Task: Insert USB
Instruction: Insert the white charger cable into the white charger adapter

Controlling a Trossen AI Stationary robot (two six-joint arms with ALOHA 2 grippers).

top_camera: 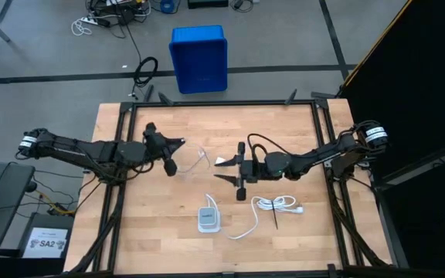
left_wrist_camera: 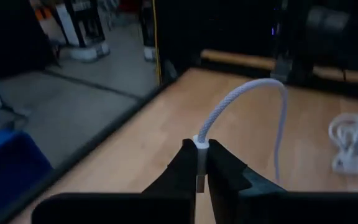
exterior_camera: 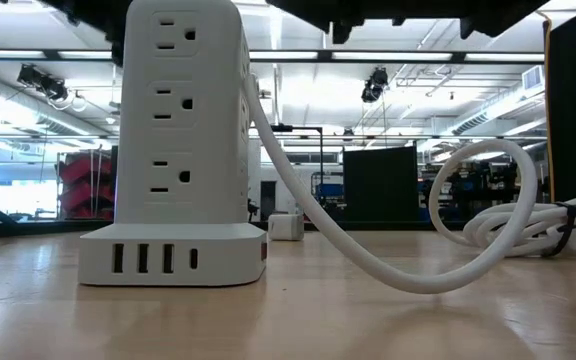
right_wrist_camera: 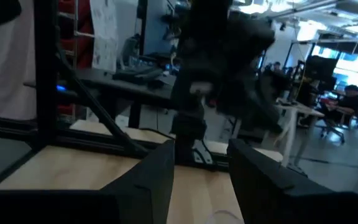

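Left gripper (left_wrist_camera: pixel 197 163) is clamped on the white plug end of the USB (left_wrist_camera: pixel 241 99), held above the counter (top_camera: pixel 145 239); the thin cable arcs away from it toward the right gripper (top_camera: pixel 226 171), whose jaws stand apart and hold nothing. The power strip (top_camera: pixel 207 219) stands on the counter nearer the front edge, between both arms. Its ports face sideways, so the plug's long axis probably needs levelling first.

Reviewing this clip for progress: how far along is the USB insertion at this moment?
Done: the left gripper is shut on the USB at its plug end, lifted above the table. In hand: the right gripper is open beside the cable's other end. Left: nothing is plugged into the power strip; its USB ports look empty.
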